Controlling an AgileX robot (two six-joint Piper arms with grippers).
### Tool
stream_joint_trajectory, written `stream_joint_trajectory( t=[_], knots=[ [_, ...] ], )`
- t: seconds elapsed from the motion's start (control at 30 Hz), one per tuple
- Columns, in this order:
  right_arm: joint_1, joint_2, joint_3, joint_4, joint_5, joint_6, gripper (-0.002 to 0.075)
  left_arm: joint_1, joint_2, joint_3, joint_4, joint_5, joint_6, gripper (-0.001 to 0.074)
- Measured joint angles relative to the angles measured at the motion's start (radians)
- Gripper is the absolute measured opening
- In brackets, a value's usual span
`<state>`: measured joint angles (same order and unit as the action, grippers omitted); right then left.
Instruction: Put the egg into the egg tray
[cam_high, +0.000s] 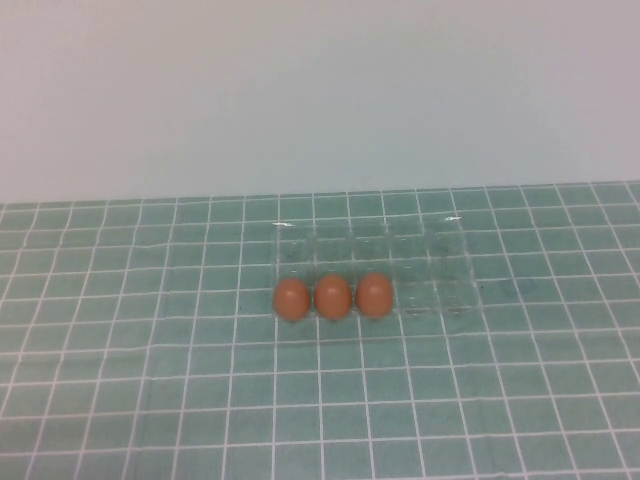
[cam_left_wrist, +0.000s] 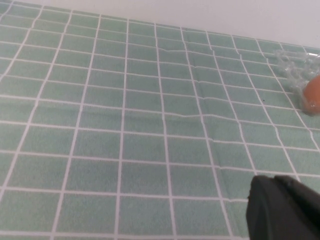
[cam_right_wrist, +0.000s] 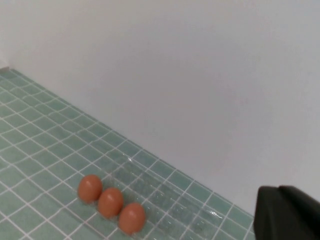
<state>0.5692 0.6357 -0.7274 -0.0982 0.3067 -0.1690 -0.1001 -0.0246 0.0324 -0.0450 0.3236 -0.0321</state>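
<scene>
The clear plastic egg tray (cam_high: 440, 262) lies on the green checked cloth at mid table. Three alike orange-brown eggs (cam_high: 291, 298) (cam_high: 333, 296) (cam_high: 375, 294) sit side by side in its near row, at the left end. Neither gripper shows in the high view. In the left wrist view my left gripper (cam_left_wrist: 275, 183) is a dark shut block low over bare cloth, well apart from the tray corner (cam_left_wrist: 295, 67) and one egg (cam_left_wrist: 313, 91). In the right wrist view my right gripper (cam_right_wrist: 278, 193) is shut and empty, raised, far from the tray (cam_right_wrist: 170, 200) and eggs (cam_right_wrist: 110, 201).
A plain pale wall (cam_high: 320, 90) stands right behind the table's far edge. Green checked cloth (cam_high: 150, 400) covers the table all around the tray. The tray's other cups hold nothing.
</scene>
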Motion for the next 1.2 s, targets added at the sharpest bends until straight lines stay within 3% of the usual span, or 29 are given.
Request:
stream_joint_trajectory(
  t=[0.17, 0.47, 0.73, 0.9, 1.2],
  knots=[
    [-0.023, -0.022, 0.011, 0.0, 0.025, 0.002, -0.0001, 0.0, 0.0, 0.0, 0.0, 0.0, 0.0, -0.0001],
    [-0.258, -0.267, 0.16, 0.003, 0.057, 0.038, -0.0001, 0.0, 0.0, 0.0, 0.0, 0.0, 0.0, -0.0001],
    [-0.424, -0.577, 0.441, 0.05, 0.127, 0.065, -0.0001, 0.0, 0.0, 0.0, 0.0, 0.0, 0.0, -0.0001],
    [-0.532, -0.646, 0.624, 0.084, 0.112, 0.107, -0.0001, 0.0, 0.0, 0.0, 0.0, 0.0, 0.0, -0.0001],
    [-0.563, -0.648, 0.747, 0.098, 0.059, 0.119, -0.0001, 0.0, 0.0, 0.0, 0.0, 0.0, 0.0, -0.0001]
  ],
)
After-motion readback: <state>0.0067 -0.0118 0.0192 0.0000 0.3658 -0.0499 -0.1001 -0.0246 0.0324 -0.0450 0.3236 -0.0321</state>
